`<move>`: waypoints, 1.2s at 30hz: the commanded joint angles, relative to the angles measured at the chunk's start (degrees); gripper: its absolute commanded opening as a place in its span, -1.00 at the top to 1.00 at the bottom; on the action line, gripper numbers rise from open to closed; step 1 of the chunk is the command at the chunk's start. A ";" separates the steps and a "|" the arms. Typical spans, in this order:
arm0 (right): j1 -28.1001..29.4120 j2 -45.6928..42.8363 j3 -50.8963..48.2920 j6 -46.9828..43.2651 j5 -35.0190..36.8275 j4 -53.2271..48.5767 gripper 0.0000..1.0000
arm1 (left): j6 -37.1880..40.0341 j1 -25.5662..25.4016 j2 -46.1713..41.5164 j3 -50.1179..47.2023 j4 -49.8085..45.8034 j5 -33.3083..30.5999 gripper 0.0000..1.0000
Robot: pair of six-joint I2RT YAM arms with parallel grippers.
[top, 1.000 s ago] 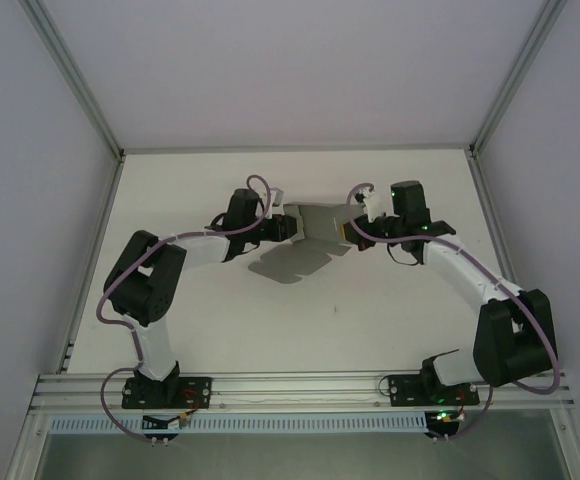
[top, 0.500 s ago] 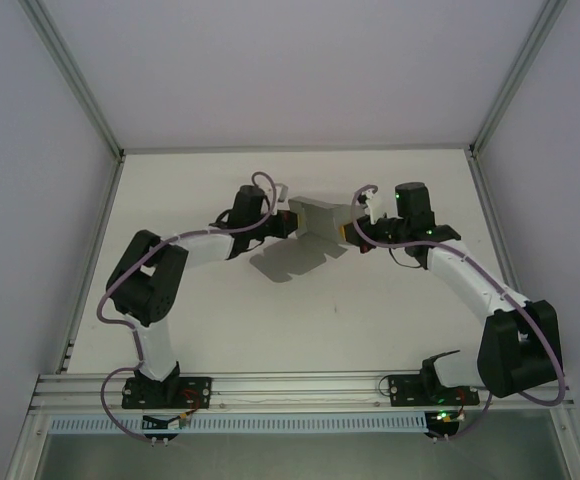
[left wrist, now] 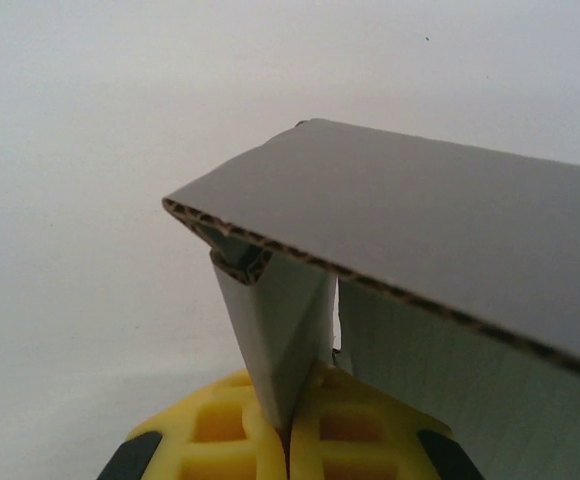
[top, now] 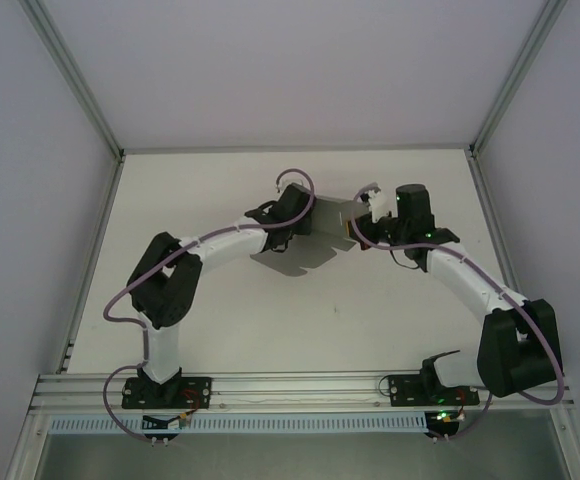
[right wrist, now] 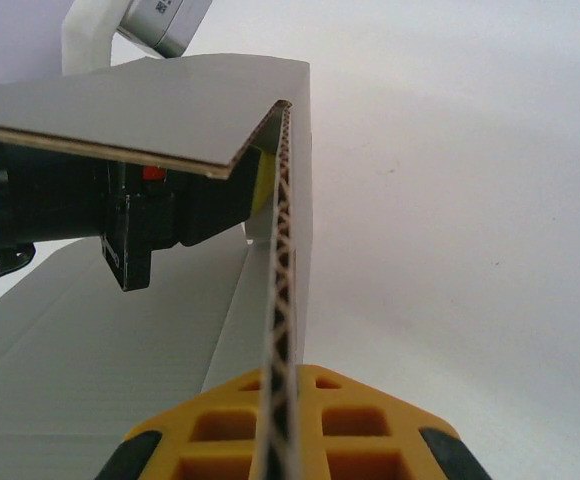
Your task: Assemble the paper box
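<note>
Since half a second ago the left arm (top: 220, 243) has turned its wrist and risen slightly, while the right arm (top: 470, 278) has stayed almost still, with the grey corrugated paper box (top: 300, 257) held between them. That looks like a wall panel being folded up toward upright, a useful step, though the box is far from closed: one broad flap hangs low toward the counter (top: 370, 320), unfolded.

On the left wrist camera the left jaws are pressed together on a doubled-over tab of the paper box (left wrist: 270, 330), with a flat panel overhanging above. On the right wrist camera the right jaws pinch a single wall of the paper box (right wrist: 282, 300) edge-on, its fluting showing, and a panel bends off to the left at the top.

Under it all the counter is plain matte white. Pale walls close the cell in, with aluminium posts (top: 75, 85) at the far corners and an aluminium rail (top: 300, 385) along the near edge.
</note>
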 commanded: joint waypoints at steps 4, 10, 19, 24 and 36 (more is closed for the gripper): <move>1.32 -0.74 -1.00 -0.64 -6.79 1.87 0.92 | 5.65 1.96 -5.87 -8.25 7.56 3.86 1.00; 1.25 -1.89 -0.73 -1.49 -1.22 -0.07 -0.12 | 10.13 1.98 -11.43 -13.56 13.08 2.19 1.00; 1.22 -14.80 -3.14 5.05 15.62 1.79 -1.00 | 10.89 2.01 -13.56 -16.83 13.99 -0.06 1.00; 0.92 -17.42 -1.59 8.66 26.09 -0.37 -1.00 | 10.60 2.00 -13.75 -16.80 13.45 -0.66 1.00; 0.56 -3.07 5.64 9.61 24.75 -5.24 -1.00 | 8.80 1.84 -13.53 -17.16 13.51 0.54 1.00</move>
